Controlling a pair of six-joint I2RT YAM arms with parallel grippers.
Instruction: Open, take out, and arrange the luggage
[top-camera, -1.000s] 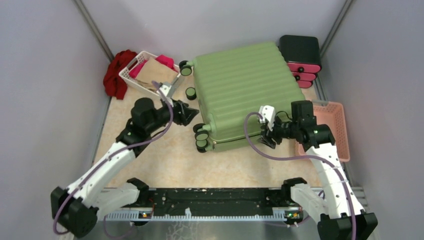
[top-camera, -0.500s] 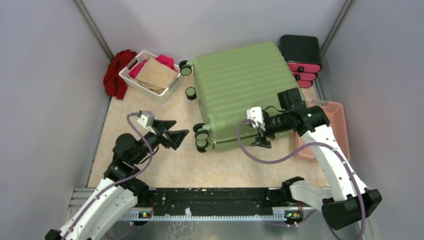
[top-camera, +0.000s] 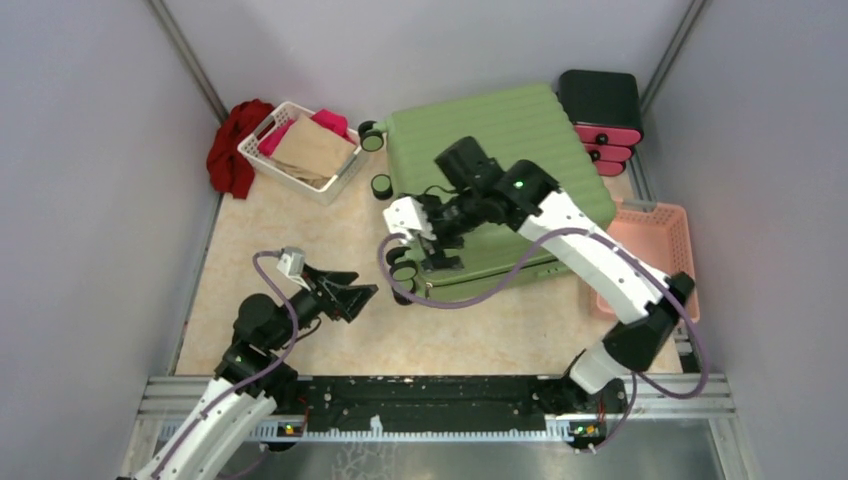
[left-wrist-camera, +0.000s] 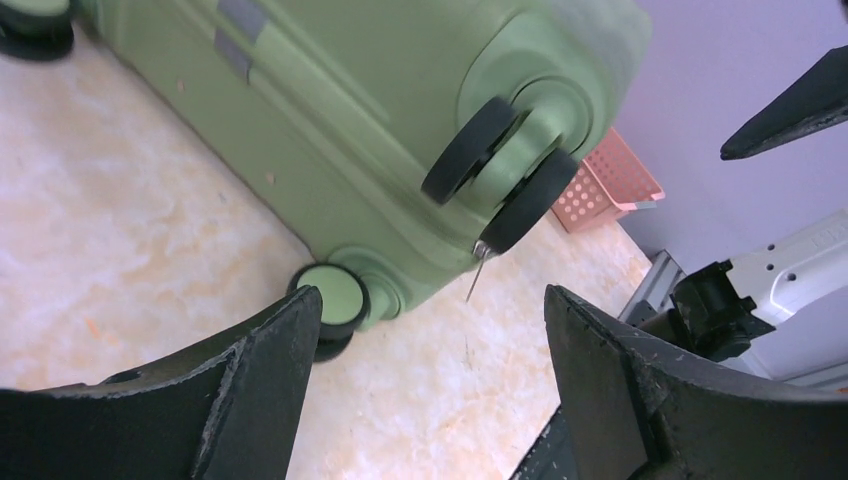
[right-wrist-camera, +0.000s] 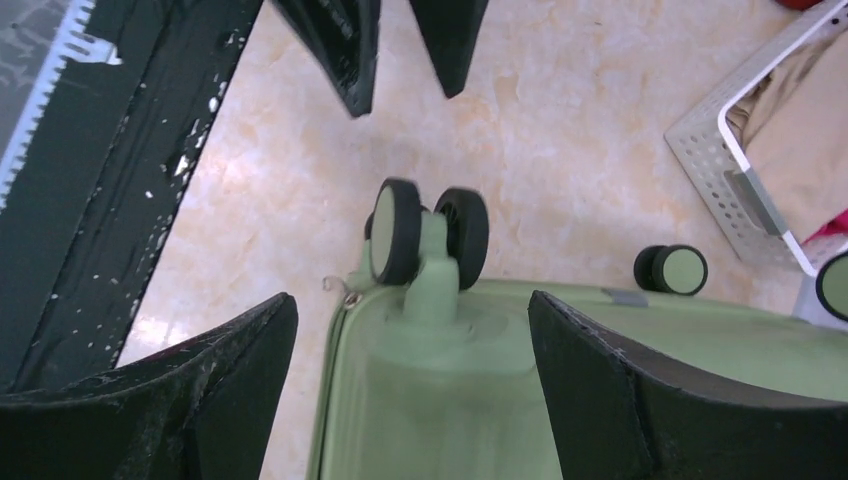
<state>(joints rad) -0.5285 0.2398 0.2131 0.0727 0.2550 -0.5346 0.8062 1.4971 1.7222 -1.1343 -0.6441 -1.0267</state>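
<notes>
From the top, the right arm (top-camera: 590, 255) blocks a strip of the luggage (top-camera: 500, 130) lid and part of the pink basket (top-camera: 672, 235), and the left arm (top-camera: 215, 425) runs off the bottom edge. Both wrist views crop the luggage. Its zip pull (left-wrist-camera: 478, 262) is tiny but can be made out, and the white basket (right-wrist-camera: 715, 175) is chopped off at the right.

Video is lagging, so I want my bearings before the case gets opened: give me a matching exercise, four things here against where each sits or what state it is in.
Things:
1. luggage
2. white basket
3. red cloth
4. pink basket

Places or states:
A. leftmost, in the far corner
B. rightmost of the four
C. lying closed in the middle, wheels to the left
D. holds a folded tan cloth

Pairs: 1-C, 2-D, 3-A, 4-B
</notes>
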